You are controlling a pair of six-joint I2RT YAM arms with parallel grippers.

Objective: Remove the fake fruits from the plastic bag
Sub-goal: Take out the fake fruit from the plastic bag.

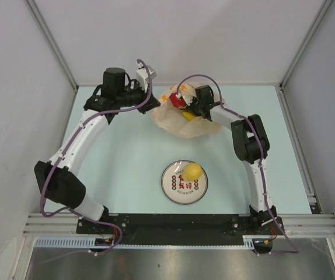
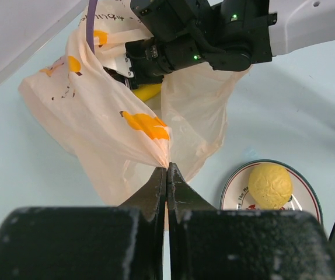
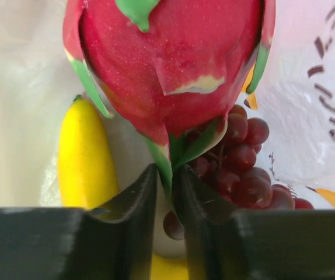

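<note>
Pale-orange crinkled plastic bag (image 2: 97, 116) is pinched by the tightly closed left gripper (image 2: 167, 170), seemingly to hold its mouth open. Inside, the right gripper (image 3: 170, 175), jaws narrow, nips a green tip of the red plastic dragon fruit (image 3: 167, 58), beside a yellow banana (image 3: 83, 157) and dark grape bunch (image 3: 243, 163); the round yellow lemon (image 1: 192, 171) lies on the white plate (image 1: 166, 188)

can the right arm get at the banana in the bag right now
Probably not yet: the right end effector is pinched on a green tip of the dragon fruit. The banana lies uncovered beside it in the plastic bag, so it looks reachable afterwards.
</note>
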